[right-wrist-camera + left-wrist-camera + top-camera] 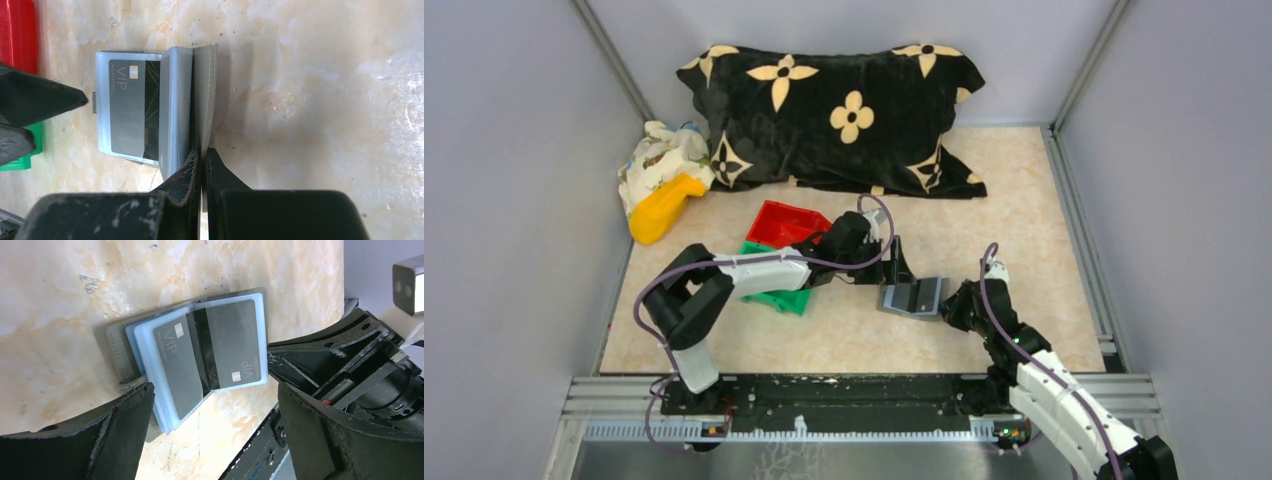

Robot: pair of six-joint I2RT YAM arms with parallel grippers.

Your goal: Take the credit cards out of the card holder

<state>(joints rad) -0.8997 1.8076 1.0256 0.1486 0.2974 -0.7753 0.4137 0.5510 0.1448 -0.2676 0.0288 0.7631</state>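
- Marbled tabletop (1024, 220), centre frame: holder (117, 337) open, cards (232, 342) sleeved.
- Right gripper (202, 155): clamping holder cover.
- Left gripper (215, 390): spread wide over cards.
- Likely step: first extraction; next, card-edge pinch.

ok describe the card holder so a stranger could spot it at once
Start from the big black flowered pillow at the back of the table, then come forward past the red bin and green bin. Just right of them lies the card holder: a small flat grey wallet, open, its clear sleeves showing dark VIP cards.
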